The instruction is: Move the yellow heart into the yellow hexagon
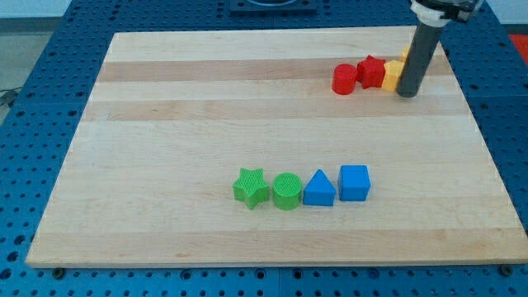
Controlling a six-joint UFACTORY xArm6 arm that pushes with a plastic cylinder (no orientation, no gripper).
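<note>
Tip: my tip (407,94) rests on the wooden board (165,124) near the view's top right corner. It is a bare rod end with no jaws; it holds nothing.
Yellow block, left of tip: a yellow block (393,75) lies just beside the rod at the view's left, apparently touching it. Shape cannot be made out; largely hidden.
Yellow block, behind rod: a sliver of a second yellow block (406,53) shows at the rod's upper left edge. Heart or hexagon: cannot tell.
Red group: a red star-like block (371,71) touches the first yellow block; a red cylinder (345,79) touches the star's left.
Lower row, well apart from tip: green star (251,187), green cylinder (286,191), blue triangle (319,189), blue cube (355,182).
</note>
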